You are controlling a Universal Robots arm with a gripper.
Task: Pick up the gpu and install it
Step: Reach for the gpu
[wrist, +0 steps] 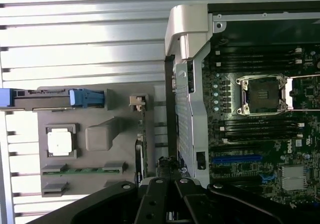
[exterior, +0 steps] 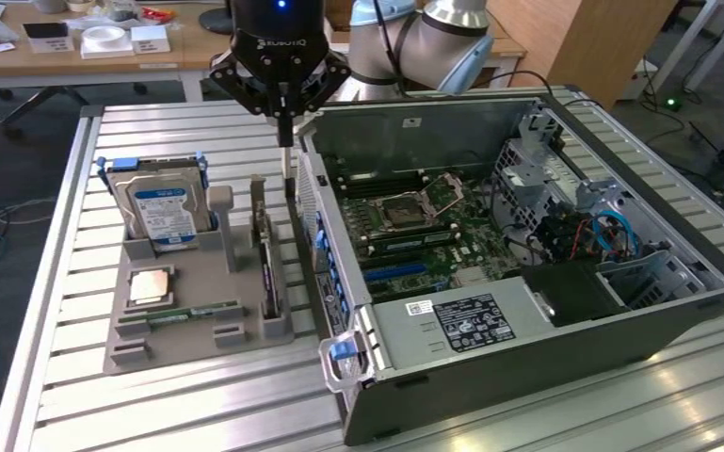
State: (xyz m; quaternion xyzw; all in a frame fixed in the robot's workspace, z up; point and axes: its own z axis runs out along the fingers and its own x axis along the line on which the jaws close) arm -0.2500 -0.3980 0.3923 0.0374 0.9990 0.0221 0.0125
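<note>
**Workshop table [exterior: 148, 414]: graphics card [exterior: 266, 264] in its rack, gripper [exterior: 287, 139] clenched above**

Behind the work area runs a wooden desk [exterior: 86, 56] scattered with small white boxes. A tall wooden cabinet [exterior: 587, 38] stands toward the exterior view's right. The table is ribbed metal, pale and reflective.

The largest thing on it is an open computer case [exterior: 525, 348], lying on its side with the green main board facing up. Just beside it, on the exterior view's left, sits a grey plastic rack [exterior: 185, 344]. At the rack's far end a hard drive [exterior: 161, 212] with a blue-and-white label stands upright.

The graphics card stands on its long edge in the rack's slot nearest the case, not yet lifted. Smaller parts sit in the rack: a square processor chip [exterior: 151, 284] lying flat and a slim memory stick [exterior: 192, 311] on its long edge.

The gripper hangs above the far end of the card with its fingers pinched together and nothing visible between them. In the wrist view it seems to sit over the gap between rack and case rather than over the card's edge.

The step in hand looks like the reach for the card. To do it well, the fingers would need to part before going lower and centre over the card's thin top edge. They should take the board itself rather than the cooler. A straight vertical pull should keep the card from binding in its slot or knocking the case wall.
</note>
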